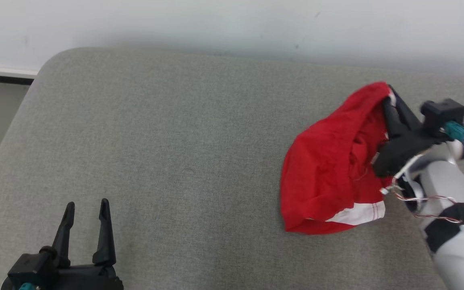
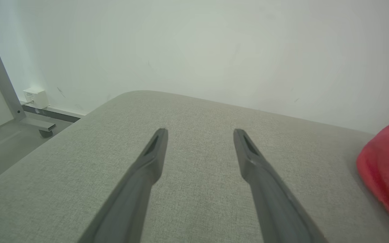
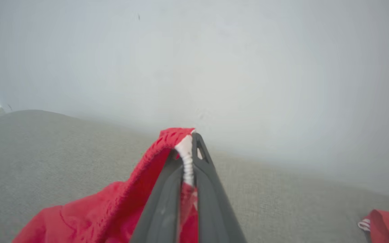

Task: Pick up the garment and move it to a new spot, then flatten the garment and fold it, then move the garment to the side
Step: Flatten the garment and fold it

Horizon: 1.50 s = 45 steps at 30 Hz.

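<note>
The right hand [image 1: 389, 96] reaches in from about 4 o'clock in the head view. Its pale forearm [image 1: 449, 201] slants up from the lower right corner and its dark fingers point toward 11 o'clock. The fingers are pressed together, pinching the top edge of the red garment [image 1: 328, 169]. From that pinch the cloth hangs in a loose bunch down to the grey cushion [image 1: 175, 161], at about 3 o'clock on it, with a white band along the lower hem.

The left hand [image 1: 87, 205] sits low at 7 o'clock, fingers spread and pointing to 12, with nothing between them.

The right wrist view shows the grip up close. At the right hand [image 3: 189, 141], a white ribbed edge of the garment [image 3: 113, 209] is caught between the two fingertips, and the red cloth falls away toward 8 o'clock. At 4 o'clock lies a second bit of red and white cloth [image 3: 383, 219]; I cannot tell whether it belongs to the same garment.

The left wrist view has the left hand [image 2: 200, 132] with its fingers wide apart above bare cushion and the garment [image 2: 387, 168] at 3 o'clock. A metal post [image 2: 2, 81] and a small white box [image 2: 34, 96] stand by the wall [image 2: 214, 50] at 9 o'clock.
</note>
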{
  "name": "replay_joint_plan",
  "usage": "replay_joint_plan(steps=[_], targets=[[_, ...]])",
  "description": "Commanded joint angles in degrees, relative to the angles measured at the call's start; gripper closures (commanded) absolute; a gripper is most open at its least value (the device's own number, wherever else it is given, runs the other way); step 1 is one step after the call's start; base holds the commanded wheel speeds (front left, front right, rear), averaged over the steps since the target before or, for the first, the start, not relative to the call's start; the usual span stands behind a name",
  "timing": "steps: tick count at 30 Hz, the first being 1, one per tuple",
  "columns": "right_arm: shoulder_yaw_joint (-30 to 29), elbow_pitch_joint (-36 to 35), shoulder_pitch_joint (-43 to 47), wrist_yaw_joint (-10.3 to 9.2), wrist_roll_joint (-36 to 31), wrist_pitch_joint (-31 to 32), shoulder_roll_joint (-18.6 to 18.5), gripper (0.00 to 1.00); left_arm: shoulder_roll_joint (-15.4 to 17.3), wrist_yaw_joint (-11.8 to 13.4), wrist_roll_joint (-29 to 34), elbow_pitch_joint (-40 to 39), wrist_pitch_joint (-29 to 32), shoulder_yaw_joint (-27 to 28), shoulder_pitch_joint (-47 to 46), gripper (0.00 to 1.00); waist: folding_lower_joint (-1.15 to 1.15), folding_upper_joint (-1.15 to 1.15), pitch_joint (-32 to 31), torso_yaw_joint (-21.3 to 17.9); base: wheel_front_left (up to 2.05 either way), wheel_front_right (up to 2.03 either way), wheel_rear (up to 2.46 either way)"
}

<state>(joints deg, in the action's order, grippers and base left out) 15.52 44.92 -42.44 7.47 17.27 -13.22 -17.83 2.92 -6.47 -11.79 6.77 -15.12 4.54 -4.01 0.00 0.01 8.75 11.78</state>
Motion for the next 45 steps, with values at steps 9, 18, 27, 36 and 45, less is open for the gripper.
replay_joint_plan(steps=[9,18,27,36,45], targets=[[7.8,-6.7,-4.0,0.01,0.8,2.1,9.8,1.00,0.0,0.9,-1.3,0.1,0.0,-1.0,1.2,0.00,0.00,-0.01,-1.8,-0.3,0.00,0.00,0.00],[21.2,0.1,-4.3,0.01,7.0,2.6,15.1,1.00,0.0,1.7,-3.6,2.5,0.0,-3.3,-0.8,0.00,0.00,-0.01,-1.0,4.4,0.00,0.00,0.00],[31.8,4.4,-4.5,0.01,14.7,0.8,14.9,0.00,0.0,2.0,-3.4,3.9,0.0,-3.7,-0.6,0.00,0.00,-0.01,-0.7,3.2,0.00,0.00,0.00],[31.0,8.0,-1.8,0.01,13.0,-1.8,13.4,0.00,0.0,1.2,-2.0,3.9,0.0,-2.6,-0.8,0.00,0.00,-0.01,-2.8,-1.8,0.00,0.00,0.00],[10.9,-11.3,12.0,0.01,6.8,-2.0,4.1,0.00,0.0,0.9,-0.1,2.4,0.0,-1.0,2.4,0.00,0.00,-0.01,-6.2,-7.8,0.00,0.00,0.00]])
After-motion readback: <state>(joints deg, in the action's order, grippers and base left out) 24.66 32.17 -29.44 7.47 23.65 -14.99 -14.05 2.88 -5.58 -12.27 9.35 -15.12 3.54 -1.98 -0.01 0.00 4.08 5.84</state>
